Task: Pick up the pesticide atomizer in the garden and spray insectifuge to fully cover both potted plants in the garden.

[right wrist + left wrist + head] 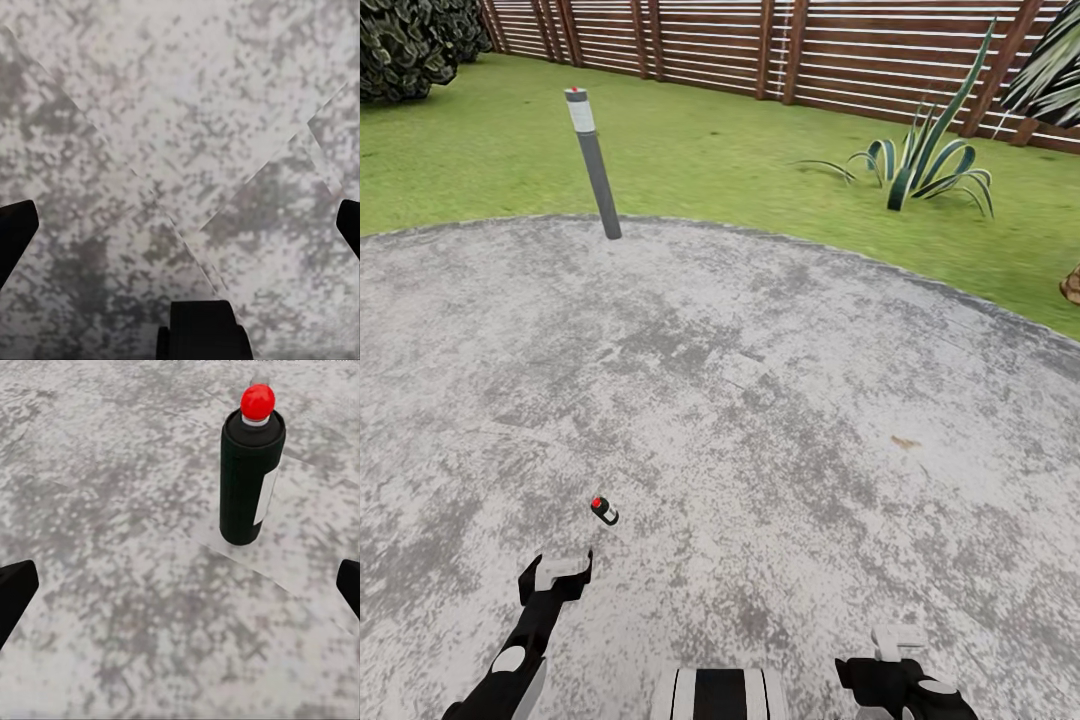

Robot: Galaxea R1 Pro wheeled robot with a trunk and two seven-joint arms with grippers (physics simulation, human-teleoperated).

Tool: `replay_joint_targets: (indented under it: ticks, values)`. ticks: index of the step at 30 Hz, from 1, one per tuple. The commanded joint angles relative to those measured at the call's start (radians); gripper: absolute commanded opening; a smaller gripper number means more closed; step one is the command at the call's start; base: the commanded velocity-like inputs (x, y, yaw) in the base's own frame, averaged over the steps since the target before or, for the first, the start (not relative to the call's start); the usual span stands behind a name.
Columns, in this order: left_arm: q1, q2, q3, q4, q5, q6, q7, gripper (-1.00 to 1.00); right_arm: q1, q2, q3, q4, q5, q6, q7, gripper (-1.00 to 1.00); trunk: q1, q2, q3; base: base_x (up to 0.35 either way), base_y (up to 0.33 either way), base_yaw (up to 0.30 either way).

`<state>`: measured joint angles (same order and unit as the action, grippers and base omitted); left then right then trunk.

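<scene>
On the round grey paved patio (760, 400), the pesticide atomizer (604, 511) stands upright on the mottled stone — a small dark-bodied bottle with a red spot on top and a pale strip down one side. It sits just ahead of the left tool (557, 576), apart from it; in the left wrist view the bottle (250, 472) rises beyond the two dark fingertips (15, 592), which are spread wide with nothing between them. The right tool (895, 655) hangs low over bare paving, its fingertips (16, 229) likewise set wide apart. Beyond the patio edge lie the green lawn (710, 150), a grey bollard light (593, 162), a striped spiky plant (925, 160) and the brown slatted fence (780, 45).
</scene>
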<state>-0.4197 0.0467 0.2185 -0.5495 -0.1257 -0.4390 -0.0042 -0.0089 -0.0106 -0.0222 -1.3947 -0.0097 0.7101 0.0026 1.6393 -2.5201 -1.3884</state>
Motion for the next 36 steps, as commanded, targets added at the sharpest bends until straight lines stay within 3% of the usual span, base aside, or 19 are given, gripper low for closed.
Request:
replay_joint_targets:
  ticks: [1,13,36]
  values:
    - [-0.001,-0.001,0.005,0.001,-0.010,-0.004,0.000,1.00,0.000,0.000,-0.001,-0.001,-0.001,0.005,0.000,1.00,0.000,0.000,-0.001,0.000,0.000,0.000]
    - [-0.001,-0.001,0.006,0.002,-0.011,-0.005,0.000,1.00,0.000,0.000,0.000,-0.001,-0.001,0.005,0.000,1.00,0.000,0.000,-0.008,0.122,0.000,-0.091]
    - [-0.001,-0.001,0.004,0.002,-0.011,-0.005,0.000,1.00,0.000,0.000,-0.001,-0.003,-0.001,0.005,0.000,1.00,0.000,0.000,-0.008,0.105,0.000,-0.002]
